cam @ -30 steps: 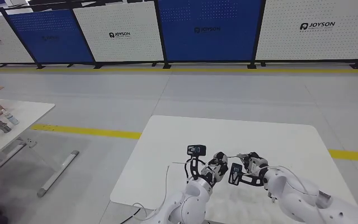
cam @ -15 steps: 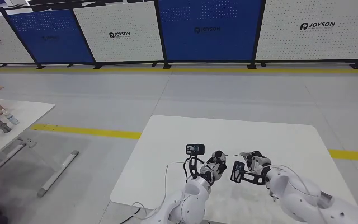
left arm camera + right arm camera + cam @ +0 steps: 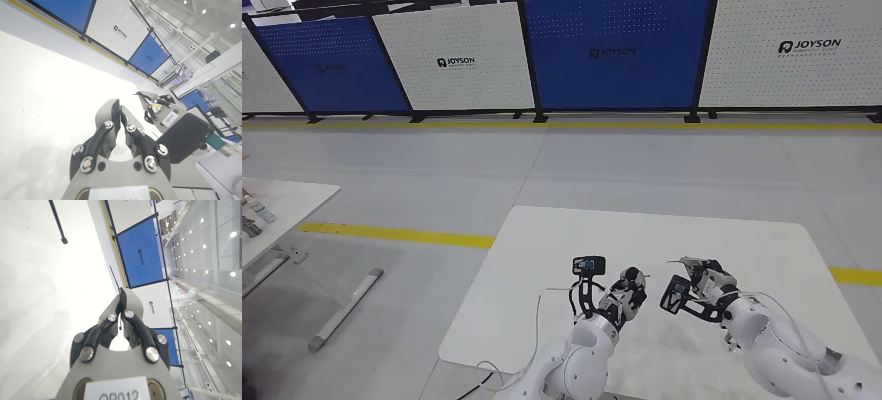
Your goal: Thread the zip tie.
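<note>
My right gripper is shut on a thin black zip tie. Its strap runs between the fingers and its thin end pokes out past the tips. In the top view the right gripper hovers over the near part of the white table, and the left gripper is a short way beside it. My left gripper is shut on a second thin zip tie. Beyond it, the right gripper holds the zip tie at its tip.
A second black zip tie with a square head shows against the white table in the right wrist view; my left gripper holds it. Blue and white partition panels stand far behind the table.
The right gripper has drawn away from the left one, carrying the zip tie, so the gap between them has widened. The left gripper shifted slightly.
</note>
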Robot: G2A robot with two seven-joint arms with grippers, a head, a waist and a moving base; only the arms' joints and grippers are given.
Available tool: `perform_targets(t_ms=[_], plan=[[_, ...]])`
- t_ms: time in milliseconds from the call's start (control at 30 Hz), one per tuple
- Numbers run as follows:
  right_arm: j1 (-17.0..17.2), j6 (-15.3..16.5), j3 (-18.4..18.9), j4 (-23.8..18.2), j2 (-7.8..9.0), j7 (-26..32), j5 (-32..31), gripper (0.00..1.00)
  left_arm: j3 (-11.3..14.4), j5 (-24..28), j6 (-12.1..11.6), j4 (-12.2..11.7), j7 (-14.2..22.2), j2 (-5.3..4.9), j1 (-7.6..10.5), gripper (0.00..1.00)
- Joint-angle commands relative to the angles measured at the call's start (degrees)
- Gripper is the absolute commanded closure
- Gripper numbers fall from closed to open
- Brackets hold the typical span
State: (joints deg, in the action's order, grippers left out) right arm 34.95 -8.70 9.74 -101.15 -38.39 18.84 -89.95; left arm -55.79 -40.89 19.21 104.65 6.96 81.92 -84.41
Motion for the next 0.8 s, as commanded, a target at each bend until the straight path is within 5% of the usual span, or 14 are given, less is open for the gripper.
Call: perform_targets(t_ms=[0,233,533,667,767], plan=[[0.0,0.0,0.0,0.0,0.00,0.0,0.0,1.00,0.0,0.0,0.0,0.0,0.0,0.00,0.00,1.00],[-0.3,0.5,0.3,1.3,-0.11,-1.2,0.0,1.00,0.0,0.0,0.0,0.0,0.0,0.00,0.00,1.00],[-2.2,-9.6,0.0,3.3,1.35,-0.2,0.0,1.00,0.0,0.0,0.0,0.0,0.0,0.00,0.00,1.00],[-1.0,-10.6,0.0,3.9,2.36,-7.4,0.0,1.00,0.0,0.0,0.0,0.0,0.0,0.00,0.00,1.00],[-1.0,-10.6,0.0,3.9,2.36,-7.4,0.0,1.00,0.0,0.0,0.0,0.0,0.0,0.00,0.00,1.00]])
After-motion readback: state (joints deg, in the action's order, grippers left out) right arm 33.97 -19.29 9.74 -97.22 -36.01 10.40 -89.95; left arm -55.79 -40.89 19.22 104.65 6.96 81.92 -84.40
